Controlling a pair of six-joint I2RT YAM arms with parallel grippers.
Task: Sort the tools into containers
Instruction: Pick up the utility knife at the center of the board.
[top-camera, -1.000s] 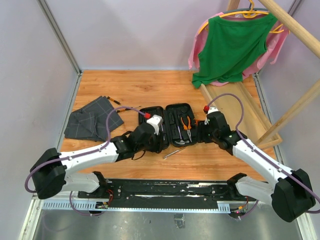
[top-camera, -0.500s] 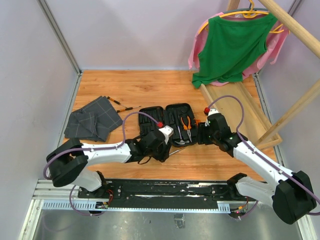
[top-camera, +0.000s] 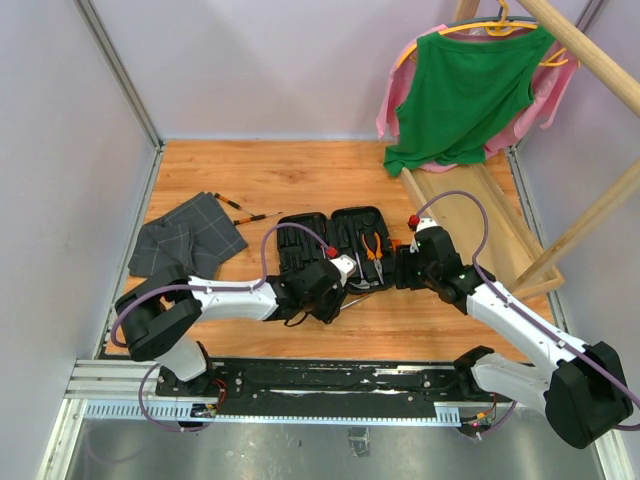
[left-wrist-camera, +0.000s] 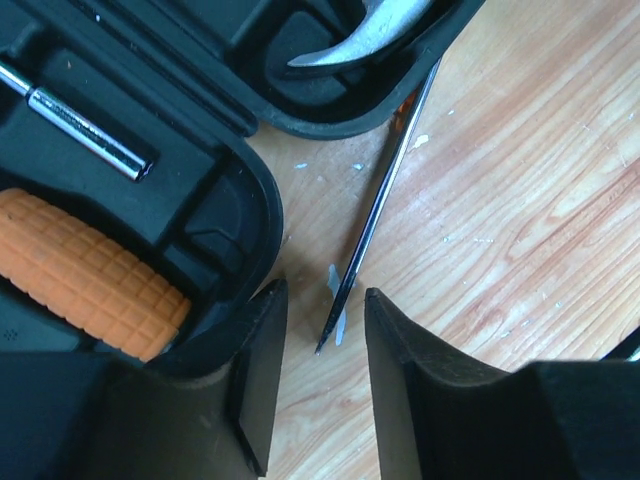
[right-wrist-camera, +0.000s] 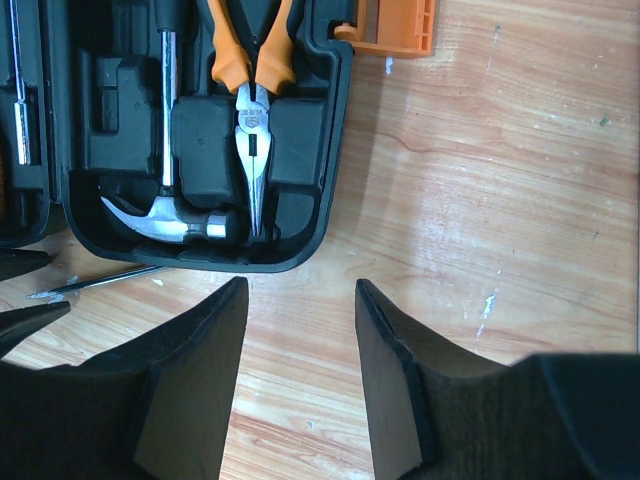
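Two halves of a black plastic rounded-rectangle tool case (top-camera: 300, 250) lie spread at the middle of the wooden bench (top-camera: 300, 170), with a small orange latch (right-wrist-camera: 395, 25) on the case's right edge. In the right half a black-handled steel claw hammer (right-wrist-camera: 165, 225) rests with its head toward the near edge. Orange-handled long-nose pliers (right-wrist-camera: 250, 120) sit just beside it, tips pointing the same way. In the left half a ribbed orange handle (left-wrist-camera: 80, 275) fills one moulded slot and a slim steel rod (left-wrist-camera: 85, 130) another.

One thin steel screwdriver (left-wrist-camera: 385, 190) lies loose and slantwise on bare wood just off the case's near edge, below the hinge line. The left gripper (left-wrist-camera: 322, 295) hangs low over it, released, jaws parted. The screwdriver's tip is in the gap and touches neither finger, and one finger (left-wrist-camera: 255, 380) is just beside the rounded near corner of the case's left half. The right gripper (right-wrist-camera: 300, 285) is also released, jaws parted over bare wood off the case's near right corner, grasping nothing.

Toward the left edge lies a dark grey folded cloth (top-camera: 185, 245). A cloth-side screwdriver (top-camera: 232, 204) is at its far corner, and a case-side screwdriver (top-camera: 264, 215) lies between cloth and case. A long wooden tray (top-camera: 470, 215) sits at the far right corner under a hanging green top (top-camera: 465, 90).
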